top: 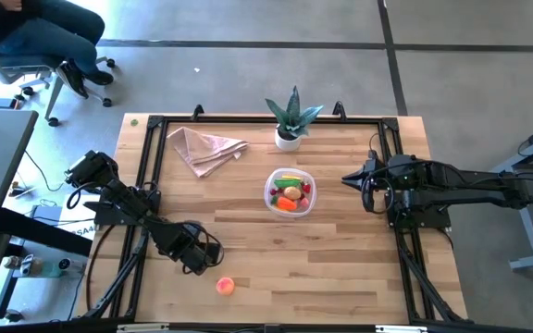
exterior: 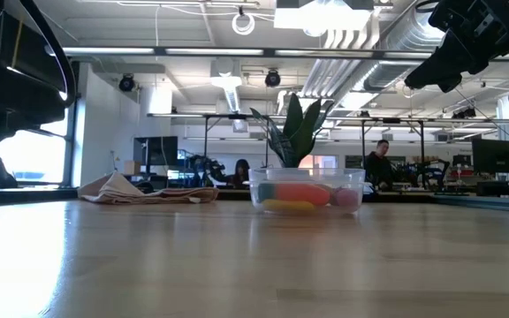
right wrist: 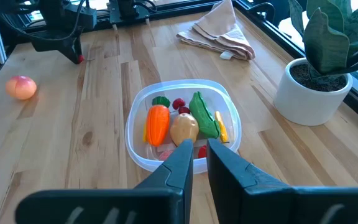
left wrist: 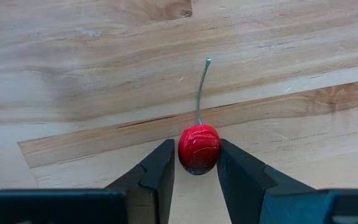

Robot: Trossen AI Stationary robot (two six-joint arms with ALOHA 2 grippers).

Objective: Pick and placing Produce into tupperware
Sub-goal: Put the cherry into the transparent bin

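Left gripper (left wrist: 197, 163) clamps a red cherry (left wrist: 199, 149) on the table (left wrist: 73, 74), near the peach (top: 225, 286); right gripper (right wrist: 199, 160), fingers narrow, hovers beside the tupperware (top: 290, 192).

Clear tub (top: 272, 182) mid-table: carrot (right wrist: 157, 123), green pod (right wrist: 204, 115), yellow strips, red bits inside. Peach (top: 225, 286) near front edge. Red cherry (left wrist: 199, 149), stemmed, between left fingers (left wrist: 160, 171).
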